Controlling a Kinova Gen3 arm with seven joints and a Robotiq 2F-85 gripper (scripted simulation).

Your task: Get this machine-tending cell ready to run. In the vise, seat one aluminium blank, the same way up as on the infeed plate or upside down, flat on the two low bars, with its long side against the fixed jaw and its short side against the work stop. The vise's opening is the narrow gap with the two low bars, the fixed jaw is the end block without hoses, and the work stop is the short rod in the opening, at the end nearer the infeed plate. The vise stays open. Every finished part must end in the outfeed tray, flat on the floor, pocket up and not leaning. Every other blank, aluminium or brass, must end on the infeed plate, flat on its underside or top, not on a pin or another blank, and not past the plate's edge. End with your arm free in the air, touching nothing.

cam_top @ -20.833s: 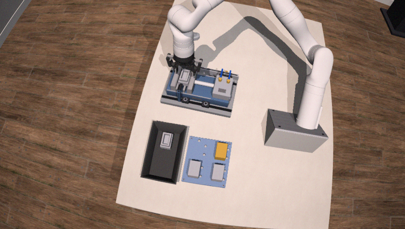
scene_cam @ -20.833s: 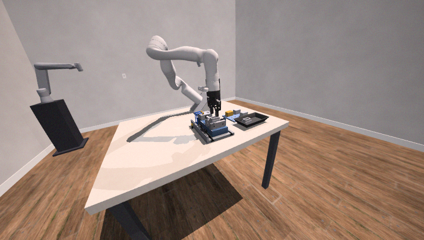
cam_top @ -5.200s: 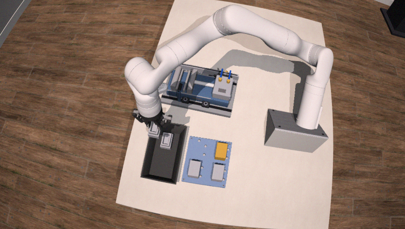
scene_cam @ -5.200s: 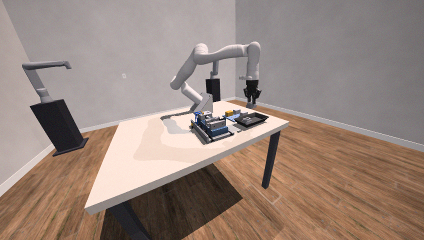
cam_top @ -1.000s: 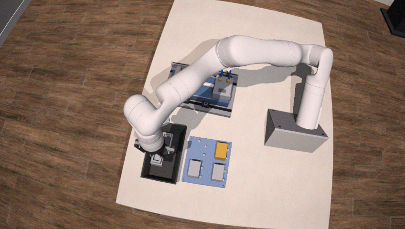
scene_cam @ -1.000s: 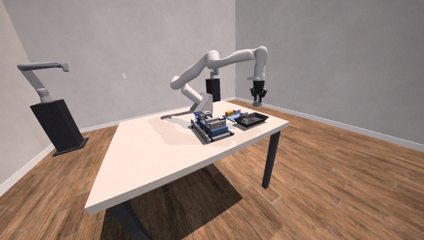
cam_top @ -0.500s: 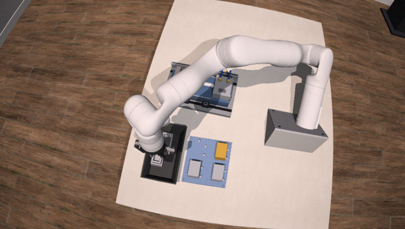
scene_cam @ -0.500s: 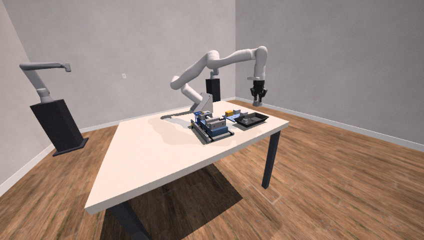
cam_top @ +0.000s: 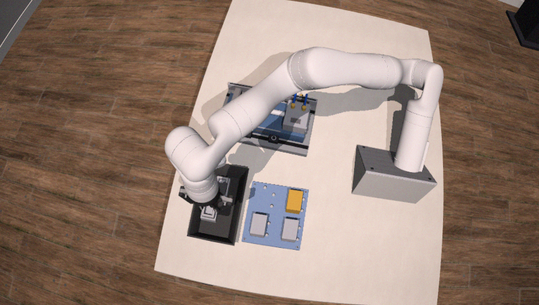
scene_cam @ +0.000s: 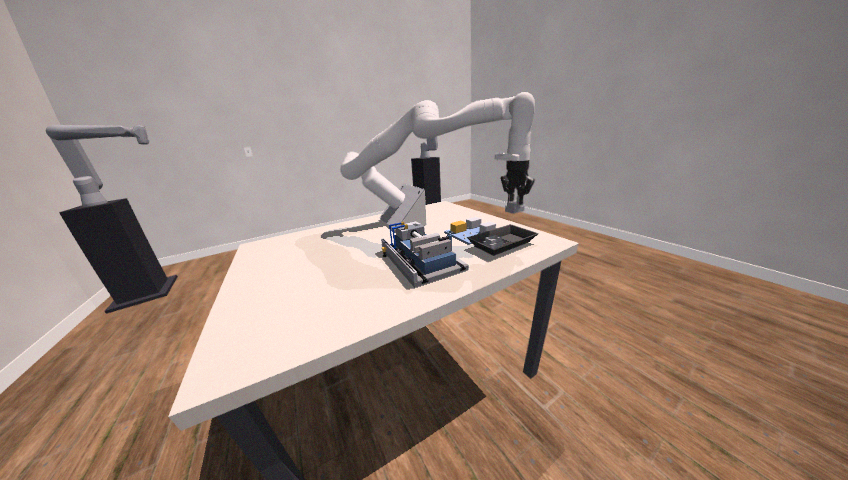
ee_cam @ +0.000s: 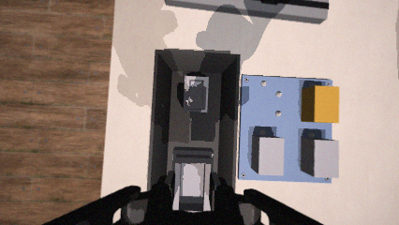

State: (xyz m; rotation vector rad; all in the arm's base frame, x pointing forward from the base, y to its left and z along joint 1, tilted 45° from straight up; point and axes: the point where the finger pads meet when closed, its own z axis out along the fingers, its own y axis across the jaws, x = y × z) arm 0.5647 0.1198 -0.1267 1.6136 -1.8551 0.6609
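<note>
Tool clenched on finished part, hanging above outfeed tray w/ another finished part lying inside tray.

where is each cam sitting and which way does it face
top: overhead, looking down on the table; whole arm shows.
exterior: off the table's far corner, facing the vise side-on; whole arm shows.
wrist: behind the fingers, looking down into the outfeed tray; held finished part.
All share the tray and infeed plate.

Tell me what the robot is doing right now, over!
Gripper shut on a finished part, high above the outfeed tray. One part already in tray. Nothing in the way.
</note>
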